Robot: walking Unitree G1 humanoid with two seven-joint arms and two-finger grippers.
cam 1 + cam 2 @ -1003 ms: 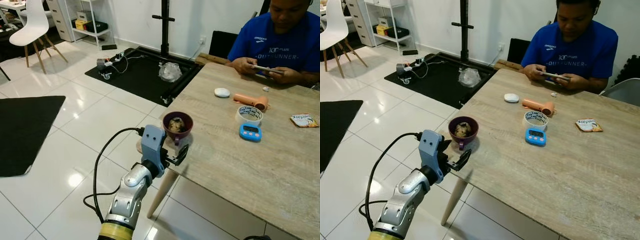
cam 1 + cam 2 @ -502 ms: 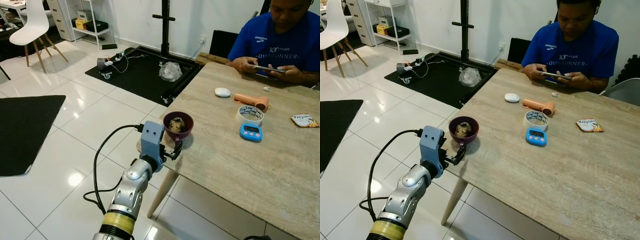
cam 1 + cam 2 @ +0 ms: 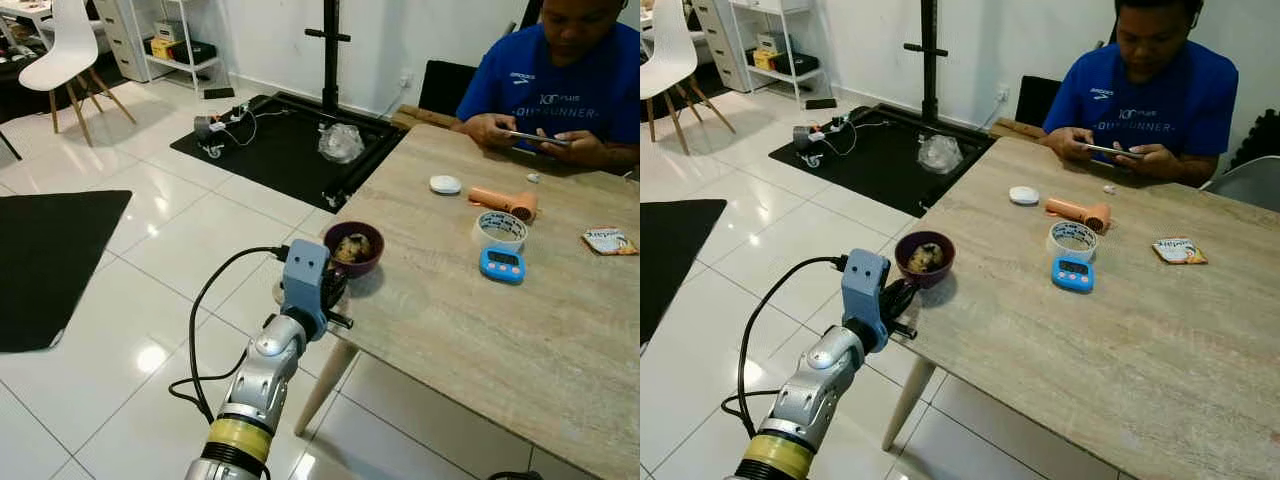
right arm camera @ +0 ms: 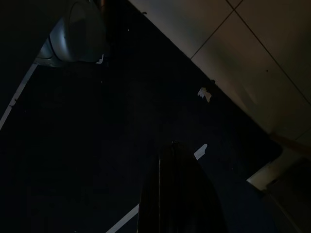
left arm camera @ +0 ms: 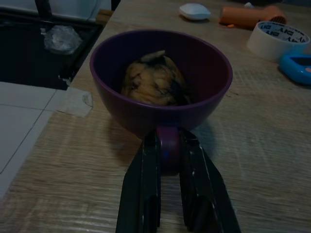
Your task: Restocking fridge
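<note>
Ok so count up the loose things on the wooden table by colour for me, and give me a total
Purple: 1, the bowl with food in it, held at its handle by the left gripper
White: 2, the small oval disc and the tape roll
Orange: 1, the hair dryer
Blue: 1, the timer
Yellowish: 1, the snack packet
Total: 6

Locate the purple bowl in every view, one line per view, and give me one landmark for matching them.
Left eye view: purple bowl at the table's near left corner, just beyond the left gripper.
Right eye view: same corner, left of centre.
Left wrist view: centre, its handle between the jaws.
Right wrist view: not in it; dark floor.
Shared landmark: the tape roll.
</note>
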